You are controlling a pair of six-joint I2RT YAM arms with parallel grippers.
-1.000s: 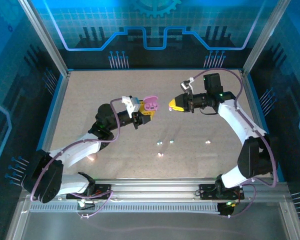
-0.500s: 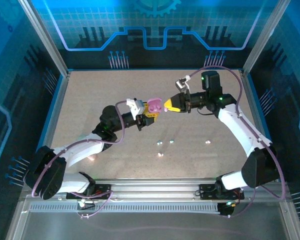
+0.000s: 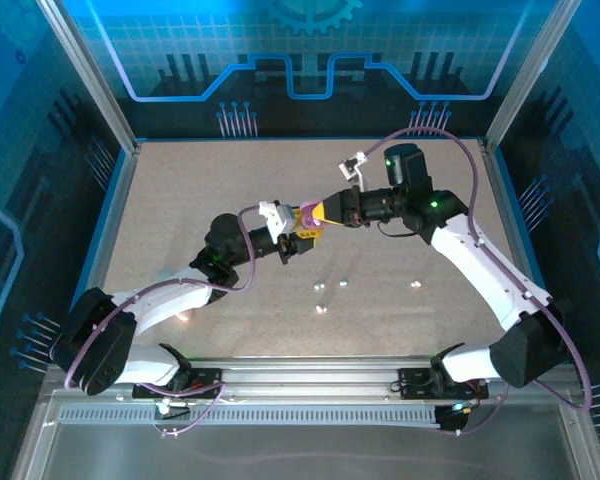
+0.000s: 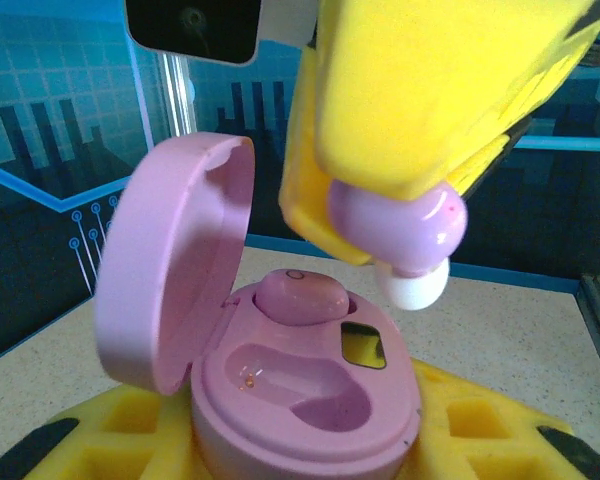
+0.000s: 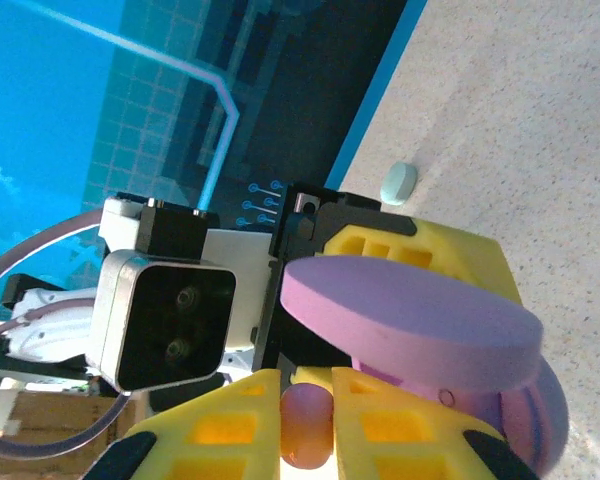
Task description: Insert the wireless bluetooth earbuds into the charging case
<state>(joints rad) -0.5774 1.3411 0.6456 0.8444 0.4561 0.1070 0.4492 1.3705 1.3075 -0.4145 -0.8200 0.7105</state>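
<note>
Earbud (image 4: 395,222) in right jaws, over open case (image 4: 300,405)

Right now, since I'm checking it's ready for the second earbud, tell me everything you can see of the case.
The case is a smooth pink plastic pebble, upright, clamped in the left gripper. Its hinged lid stands open. One pink earbud sits in the far well; the near well is empty. The right gripper holds a second earbud just above, not touching it.
</note>
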